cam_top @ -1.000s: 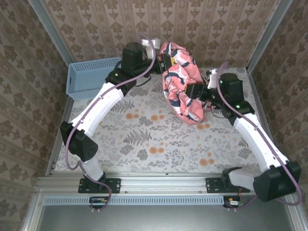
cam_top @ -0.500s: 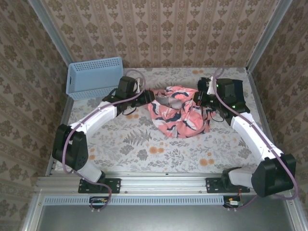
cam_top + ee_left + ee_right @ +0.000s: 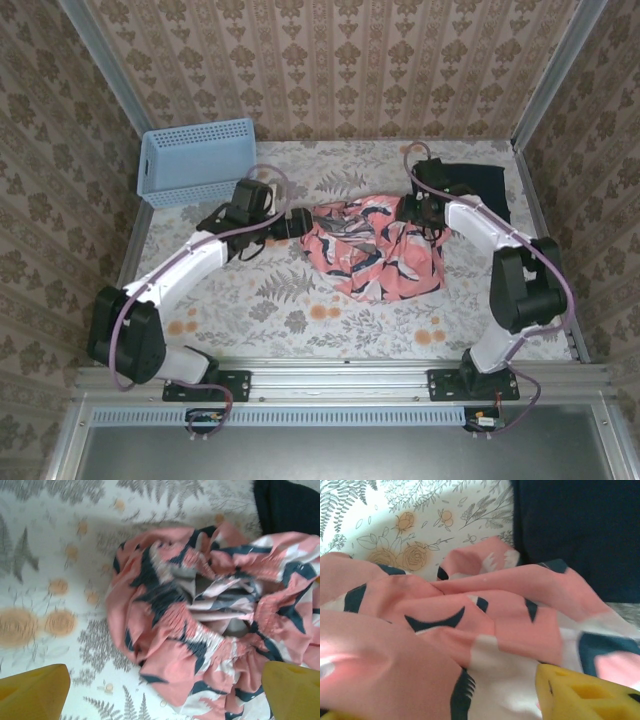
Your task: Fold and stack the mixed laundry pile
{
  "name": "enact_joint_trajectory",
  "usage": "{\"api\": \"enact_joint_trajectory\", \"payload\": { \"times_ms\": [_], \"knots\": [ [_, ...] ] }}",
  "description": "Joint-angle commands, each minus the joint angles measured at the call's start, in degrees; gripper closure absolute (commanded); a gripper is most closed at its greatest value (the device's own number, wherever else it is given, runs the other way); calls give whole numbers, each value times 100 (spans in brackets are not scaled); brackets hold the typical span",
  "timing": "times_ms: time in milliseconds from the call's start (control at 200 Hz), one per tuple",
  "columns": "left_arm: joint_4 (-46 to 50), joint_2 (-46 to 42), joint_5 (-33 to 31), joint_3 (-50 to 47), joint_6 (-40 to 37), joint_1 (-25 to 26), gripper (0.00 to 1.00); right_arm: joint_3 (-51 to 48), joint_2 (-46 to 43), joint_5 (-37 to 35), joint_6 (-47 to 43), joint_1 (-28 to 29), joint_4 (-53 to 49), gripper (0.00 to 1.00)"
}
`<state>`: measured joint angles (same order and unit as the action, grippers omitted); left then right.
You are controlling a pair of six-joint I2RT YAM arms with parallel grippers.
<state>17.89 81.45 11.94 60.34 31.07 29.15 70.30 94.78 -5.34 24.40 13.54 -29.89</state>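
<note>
Patterned beige wallpaper (image 3: 330, 60) closes in three sides of a tabletop (image 3: 260, 300) covered in a grey fern and orange flower print. At the far left corner stands a light blue perforated basket (image 3: 190, 190), apart from both garments.

The left arm (image 3: 185, 270) stretches from its base at the near edge toward the middle of the tabletop. The left jaws sit just beside the left edge of the coral-pink garment (image 3: 375, 250). In the left wrist view the two yellow fingertips (image 3: 32, 692) stand at opposite lower corners, so these jaws are wide apart with nothing clamped. Beyond them, the gathered elastic opening of the coral-pink garment (image 3: 210, 615) lies crumpled on the print.

That garment, coral with navy and white leaf shapes, rests in a loose rumpled heap at the centre of the tabletop, slightly toward the far side.

To its right, the right arm (image 3: 500, 240) bends back over the far right part of the tabletop, and the right jaws sit low at the heap's upper right edge. In the right wrist view a yellow fingertip (image 3: 590, 692) shows at the lower right and a sliver of yellow at the lower left. These jaws are parted, with coral cloth (image 3: 470, 630) lying across the gap.

Farthest right, the dark navy garment (image 3: 480, 183) lies flat near the far right corner, and the coral cloth meets its edge (image 3: 575, 530).
</note>
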Motion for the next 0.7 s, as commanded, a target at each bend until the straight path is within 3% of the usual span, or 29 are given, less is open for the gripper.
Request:
{"api": "enact_joint_trajectory", "payload": {
  "times_ms": [0,145,390,495,695],
  "knots": [
    [-80,491,124,642,-694,-6,3,-86,-935,-1202,-165,628,-686,40],
    [-136,1327,207,1339,-1009,21,15,-333,-1185,-914,191,1161,-604,40],
    [838,2255,-198,1902,-1217,65,16,235,13,-728,98,1690,40,40],
    [840,2330,-241,1719,-1149,82,17,677,693,-1308,-28,1691,-33,38],
    [816,2524,-25,1484,-1007,99,41,1337,1517,-2277,-70,1639,-519,42]
  ]
}}
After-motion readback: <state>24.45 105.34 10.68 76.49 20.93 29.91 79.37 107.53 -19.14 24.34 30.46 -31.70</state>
